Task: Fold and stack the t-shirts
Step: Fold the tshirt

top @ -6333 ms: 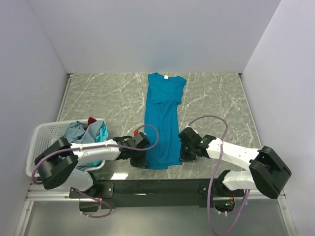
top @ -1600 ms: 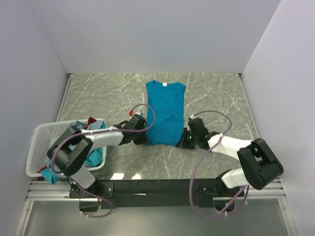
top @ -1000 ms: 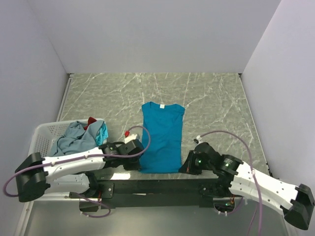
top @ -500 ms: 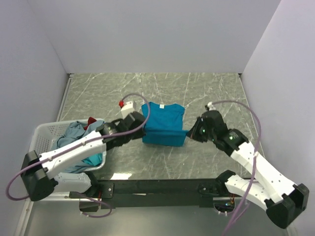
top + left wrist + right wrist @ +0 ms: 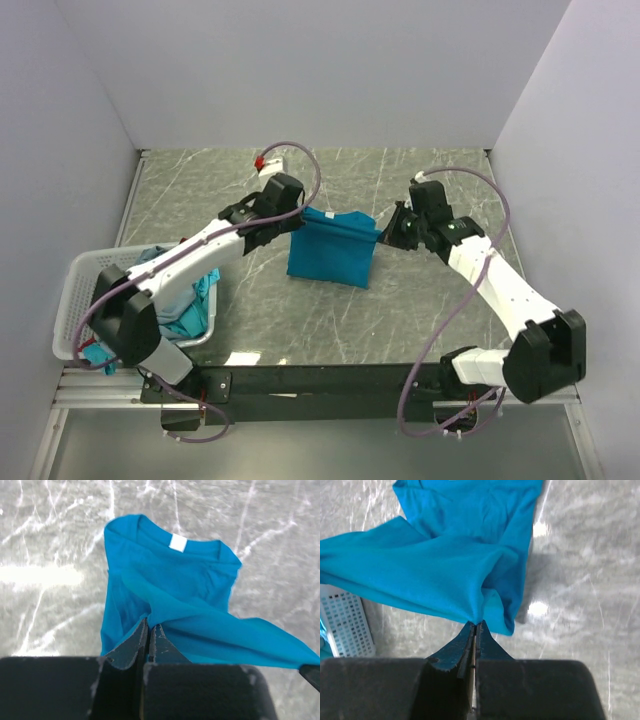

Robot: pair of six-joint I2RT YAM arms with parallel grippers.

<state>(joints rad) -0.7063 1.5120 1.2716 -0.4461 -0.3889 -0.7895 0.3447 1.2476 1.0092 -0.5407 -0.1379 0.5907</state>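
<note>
At the near left, a basket [image 5: 70, 300] with other shirts [image 5: 192, 312] is seen on the counter [image 5: 450, 170]. Farther in, at the middle, the blue shirt [image 5: 330, 258] is folded over, and its collar part with the white label [image 5: 177, 542] lies on the counter. Its raised edge is pinched at both ends: the left gripper [image 5: 290, 222] is closed on the left corner, the right gripper [image 5: 388, 235] on the right one.
</note>
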